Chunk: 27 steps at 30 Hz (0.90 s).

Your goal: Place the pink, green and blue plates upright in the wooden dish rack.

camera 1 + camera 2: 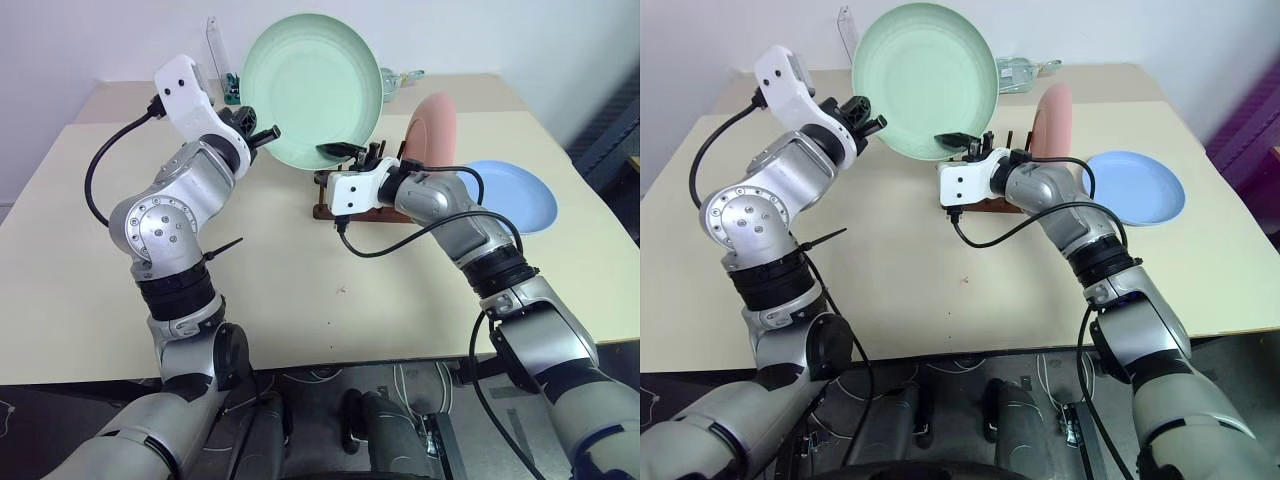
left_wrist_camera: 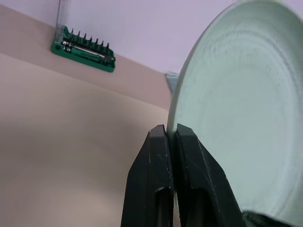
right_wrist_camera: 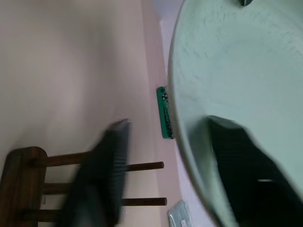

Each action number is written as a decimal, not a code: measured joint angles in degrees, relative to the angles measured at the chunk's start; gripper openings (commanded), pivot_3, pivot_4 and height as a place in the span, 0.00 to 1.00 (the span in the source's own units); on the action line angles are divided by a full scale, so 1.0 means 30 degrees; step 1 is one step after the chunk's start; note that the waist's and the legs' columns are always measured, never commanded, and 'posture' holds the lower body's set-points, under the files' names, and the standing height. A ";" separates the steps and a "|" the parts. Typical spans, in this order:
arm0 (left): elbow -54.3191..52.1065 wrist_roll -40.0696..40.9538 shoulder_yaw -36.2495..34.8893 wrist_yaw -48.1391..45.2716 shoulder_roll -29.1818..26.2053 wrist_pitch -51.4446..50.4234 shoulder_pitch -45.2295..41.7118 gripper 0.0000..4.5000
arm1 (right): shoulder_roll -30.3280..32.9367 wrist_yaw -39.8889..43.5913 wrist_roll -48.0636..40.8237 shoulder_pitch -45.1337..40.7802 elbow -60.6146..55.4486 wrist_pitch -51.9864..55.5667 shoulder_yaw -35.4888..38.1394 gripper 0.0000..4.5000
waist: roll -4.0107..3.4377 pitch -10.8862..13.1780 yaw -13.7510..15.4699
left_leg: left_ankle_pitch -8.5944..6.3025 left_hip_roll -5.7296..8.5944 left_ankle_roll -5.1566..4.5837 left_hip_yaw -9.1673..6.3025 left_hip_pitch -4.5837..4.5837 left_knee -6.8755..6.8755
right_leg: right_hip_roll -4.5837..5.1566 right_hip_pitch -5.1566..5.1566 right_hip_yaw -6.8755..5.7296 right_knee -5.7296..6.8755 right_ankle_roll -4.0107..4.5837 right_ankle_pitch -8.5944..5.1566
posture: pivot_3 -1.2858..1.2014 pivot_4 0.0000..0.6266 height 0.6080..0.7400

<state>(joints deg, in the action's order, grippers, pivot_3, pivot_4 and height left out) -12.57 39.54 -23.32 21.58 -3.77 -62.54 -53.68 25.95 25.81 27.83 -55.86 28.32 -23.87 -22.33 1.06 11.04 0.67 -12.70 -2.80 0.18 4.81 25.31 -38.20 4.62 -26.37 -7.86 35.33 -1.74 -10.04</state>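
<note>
Closest to my head camera, both forearms reach out over the beige worktop (image 1: 90, 260). On my left, the fingers (image 2: 171, 137) are pressed tight together on the rim of the green plate (image 1: 312, 90), which I hold upright and raised, its hollow face turned toward me. On my right, the fingers (image 1: 338, 151) straddle the same plate's lower edge: in the right wrist view one finger lies across the hollow face and the other stands off behind the back, a clear gap between it and the plate, so that grip is part open and I cannot tell whether it touches the rim.

Just below and behind the right hand sits the wooden dish rack (image 1: 325, 210), near the worktop's middle. The pink plate (image 1: 432, 128) stands upright in it, right of the green one. The blue plate (image 1: 515, 195) lies flat on the worktop further right.

From the left wrist I see a green bit holder (image 2: 84, 43) at the far edge by the wall. The right wrist view shows the rack's rail and pegs close under the green plate's edge.
</note>
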 measured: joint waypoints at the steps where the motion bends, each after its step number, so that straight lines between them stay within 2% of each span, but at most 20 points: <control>1: 0.0001 -0.0004 -0.0010 0.0001 -0.0001 -0.0090 0.0002 0.00 | 0.0003 -0.0079 0.0056 0.0000 0.0000 -0.0068 0.0005 0.10 | 0.0000 0.0000 0.0001 | 0.0000 0.0000 0.0000 -0.0001 0.0000 0.0000 | 0.0000 0.0000 0.0001 0.0000 0.0000 0.0000 | 0.52 0.24 0.92; 2: -0.0001 -0.0014 -0.0050 0.0001 -0.0015 -0.0142 -0.0003 0.00 | 0.0050 -0.0094 0.0276 0.0004 0.0000 -0.0163 -0.0015 0.01 | 0.0000 0.0000 0.0001 | 0.0000 0.0000 0.0001 -0.0001 0.0000 0.0000 | 0.0000 0.0001 0.0000 0.0000 0.0000 0.0000 | 0.52 0.24 0.92; 3: 0.0000 -0.0018 -0.0127 0.0037 -0.0006 -0.0186 -0.0004 0.00 | 0.0077 -0.0155 0.0450 0.0006 -0.0002 -0.0294 -0.0085 0.01 | 0.0000 0.0000 0.0005 | 0.0000 0.0000 0.0001 -0.0002 0.0000 0.0000 | 0.0000 0.0001 0.0000 0.0000 0.0000 0.0000 | 0.52 0.24 0.92; 4: 0.0000 -0.0006 -0.0197 0.0029 0.0031 -0.0206 -0.0003 0.07 | 0.0089 -0.0241 0.0578 0.0005 -0.0002 -0.0349 -0.0086 0.00 | 0.0001 0.0001 0.0011 | 0.0001 0.0000 0.0002 -0.0004 0.0002 -0.0001 | 0.0000 0.0002 -0.0001 -0.0001 0.0000 0.0000 | 0.52 0.24 0.92; 6: -0.0031 0.0399 -0.0487 -0.0076 0.0417 -0.0089 -0.0004 0.24 | 0.0087 -0.0435 0.0837 0.0006 -0.0003 -0.0401 -0.0091 0.00 | 0.0001 0.0002 0.0035 | 0.0001 0.0001 0.0002 -0.0007 0.0002 -0.0002 | 0.0004 0.0006 -0.0002 -0.0002 0.0000 0.0000 | 0.52 0.24 0.92; 11: -0.0183 0.0707 -0.1151 -0.0159 0.0764 0.2269 -0.0107 0.79 | 0.0120 -0.0889 0.0944 0.0008 0.0000 -0.0186 0.0069 0.00 | 0.0007 0.0010 -0.0018 | 0.0002 0.0001 0.0004 -0.0005 0.0000 0.0002 | -0.0004 0.0001 -0.0001 -0.0003 0.0008 0.0004 | 0.52 0.24 0.92; 13: -0.0179 0.0360 -0.1528 -0.0207 0.0292 0.3897 -0.0304 0.79 | 0.0124 -0.0875 0.0624 0.0095 -0.0127 0.0000 0.0372 0.00 | 0.0007 0.0011 -0.0047 | 0.0003 -0.0001 0.0006 -0.0002 -0.0002 0.0009 | -0.0012 -0.0003 -0.0001 -0.0004 0.0033 0.0018 | 0.52 0.24 0.92; 16: 0.0192 -0.1265 -0.1540 -0.0556 -0.2344 0.5526 -0.0074 0.79 | -0.0025 -0.0406 -0.1490 0.0688 -0.1393 0.0866 0.1791 0.00 | -0.0003 0.0016 -0.0131 | 0.0007 -0.0004 0.0012 0.0010 -0.0010 0.0023 | -0.0017 -0.0010 0.0005 0.0006 0.0051 0.0028 | 0.52 0.24 0.92; 18: 0.0439 -0.2501 -0.1223 -0.1176 -0.3950 0.6314 0.0903 0.79 | -0.0448 0.0363 -0.3890 0.1138 -0.2827 0.2632 0.3212 0.00 | -0.0007 0.0013 -0.0090 | 0.0007 -0.0006 0.0012 0.0009 -0.0012 0.0025 | -0.0010 -0.0002 0.0005 0.0006 0.0056 0.0031 | 0.52 0.24 0.92; 22: 0.1262 -0.4407 0.1156 -0.4513 -0.6495 0.7139 0.4406 0.79 | -0.2434 0.1646 -1.1348 0.2156 -0.7794 0.9728 0.6521 0.00 | -0.0011 0.0012 0.0045 | 0.0009 -0.0011 0.0016 -0.0008 -0.0009 0.0008 | 0.0007 0.0010 -0.0002 0.0027 0.0074 0.0042 | 0.52 0.24 0.92; 27: 0.0891 -0.5065 0.5270 -1.0047 -0.7846 0.7875 0.8421 0.79 | -0.3310 0.0160 -1.9535 0.2274 -1.2090 1.8709 1.0401 0.00 | -0.0013 0.0013 0.0063 | 0.0000 -0.0018 0.0011 -0.0032 0.0007 -0.0007 | 0.0033 0.0008 0.0001 0.0011 0.0081 0.0039 | 0.52 0.24 0.92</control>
<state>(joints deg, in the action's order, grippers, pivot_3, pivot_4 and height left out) -9.90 24.35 -7.51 -8.56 -27.31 -38.91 -28.41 16.02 26.29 -30.77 -49.04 -7.95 32.25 8.87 1.02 11.08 0.86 -12.70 -2.85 0.22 4.71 25.34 -38.22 4.72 -26.34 -7.86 35.37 -1.49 -9.93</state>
